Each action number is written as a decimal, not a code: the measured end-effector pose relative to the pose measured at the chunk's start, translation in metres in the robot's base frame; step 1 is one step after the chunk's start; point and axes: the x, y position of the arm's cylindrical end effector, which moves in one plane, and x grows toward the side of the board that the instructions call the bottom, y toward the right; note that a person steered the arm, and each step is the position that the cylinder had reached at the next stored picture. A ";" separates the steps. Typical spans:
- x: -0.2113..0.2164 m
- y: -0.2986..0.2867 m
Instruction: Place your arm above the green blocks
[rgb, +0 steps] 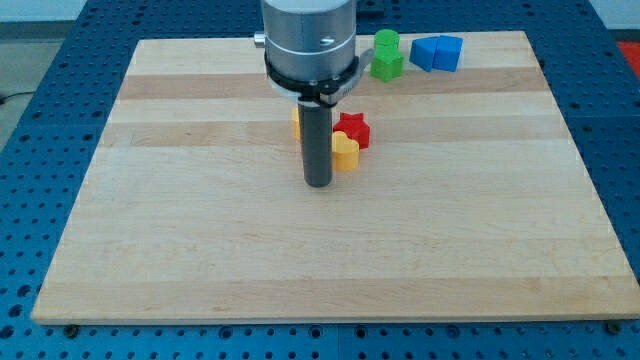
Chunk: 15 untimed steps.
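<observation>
Two green blocks sit near the view's top, right of centre: a green cylinder (386, 42) and a green star-like block (388, 65) just below it, touching. My tip (319, 183) rests on the wooden board (200, 230) near the middle, well below and left of the green blocks. A yellow block (345, 152) lies right beside the rod, on its right. A red star block (353, 128) sits just above that. Another yellow block (297, 122) peeks out behind the rod on its left.
Two blue blocks (437, 52) stand together at the view's top right, just right of the green ones. The arm's grey body (309, 45) hangs over the board's top centre. A blue perforated table surrounds the board.
</observation>
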 end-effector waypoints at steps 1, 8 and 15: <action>0.026 0.029; 0.023 0.296; -0.278 0.291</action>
